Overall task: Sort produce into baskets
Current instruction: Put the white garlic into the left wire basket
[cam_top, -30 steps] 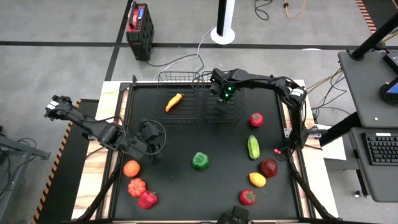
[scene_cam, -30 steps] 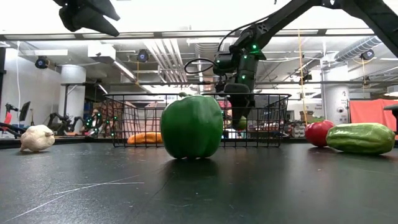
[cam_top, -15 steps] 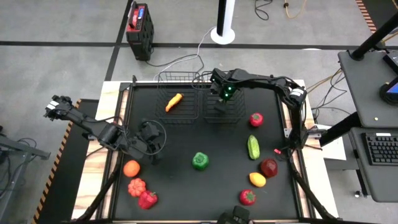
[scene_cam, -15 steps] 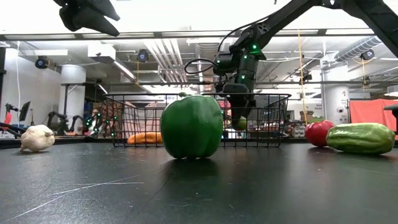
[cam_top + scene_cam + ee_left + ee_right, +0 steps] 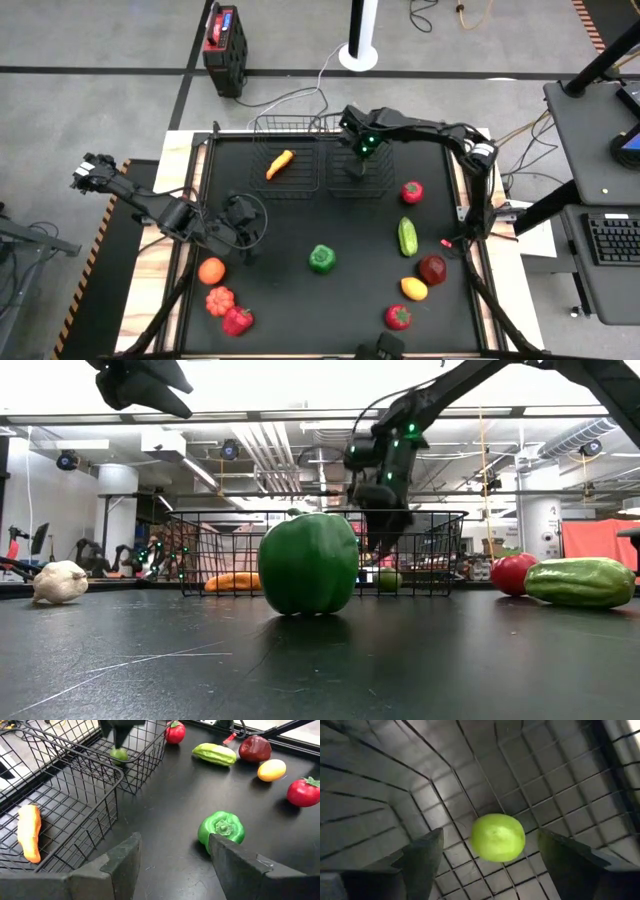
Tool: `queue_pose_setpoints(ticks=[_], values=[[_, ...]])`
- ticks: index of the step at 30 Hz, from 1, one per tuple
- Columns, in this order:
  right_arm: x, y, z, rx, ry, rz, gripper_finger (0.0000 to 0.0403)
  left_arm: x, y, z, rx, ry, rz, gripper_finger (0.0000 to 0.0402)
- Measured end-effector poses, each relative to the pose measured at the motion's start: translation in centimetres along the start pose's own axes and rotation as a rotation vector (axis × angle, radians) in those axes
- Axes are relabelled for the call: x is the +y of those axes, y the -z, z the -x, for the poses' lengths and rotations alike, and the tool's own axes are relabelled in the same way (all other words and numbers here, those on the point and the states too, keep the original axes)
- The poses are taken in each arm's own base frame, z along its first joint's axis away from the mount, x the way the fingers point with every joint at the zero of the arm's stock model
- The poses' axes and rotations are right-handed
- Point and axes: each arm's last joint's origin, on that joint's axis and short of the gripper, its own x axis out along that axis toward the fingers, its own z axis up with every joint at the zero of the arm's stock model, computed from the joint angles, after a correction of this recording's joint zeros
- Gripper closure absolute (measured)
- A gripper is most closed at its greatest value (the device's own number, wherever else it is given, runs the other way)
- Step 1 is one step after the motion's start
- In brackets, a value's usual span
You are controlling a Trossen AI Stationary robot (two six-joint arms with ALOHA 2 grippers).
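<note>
The right claw (image 5: 383,545) hangs over the right basket (image 5: 383,178) with its fingers apart, holding nothing. A small green fruit (image 5: 498,837) lies on the basket floor under it, so it looks let go there. The left claw (image 5: 243,222) waits half open and empty, above the worktop (image 5: 300,300), near the green pepper (image 5: 321,258). A carrot (image 5: 279,164) lies in the left basket (image 5: 300,185).

Black wire-mesh baskets (image 5: 285,160), orange carrot (image 5: 279,164), green pepper (image 5: 321,258), yellow lemon (image 5: 414,289), lime-green round fruit (image 5: 498,837), black tabletop (image 5: 300,300)
</note>
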Motion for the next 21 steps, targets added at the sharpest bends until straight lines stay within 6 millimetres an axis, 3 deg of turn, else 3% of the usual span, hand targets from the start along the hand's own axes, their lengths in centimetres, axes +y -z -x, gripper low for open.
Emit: queue_pose_setpoints(ticks=[6, 12, 17, 21], values=[[1.8, 0.4, 5.3, -0.125, -0.006, 0.005, 0.0106, 0.0, 0.0, 0.0, 0.009, 0.012, 0.016, 0.0187], [5.8, 2.1, 10.9, -0.256, -0.047, 0.069, 0.0113, -0.1, 0.1, 0.0, 0.019, 0.024, 0.054, 0.0187], [10.5, 5.0, 13.3, -0.330, -0.102, 0.171, 0.0113, -0.5, 0.2, -0.5, 0.025, 0.025, 0.081, 0.0187], [13.8, 8.2, 13.9, -0.364, -0.061, 0.225, 0.0117, -1.3, 0.5, -1.4, 0.056, 0.043, 0.081, 0.0187]])
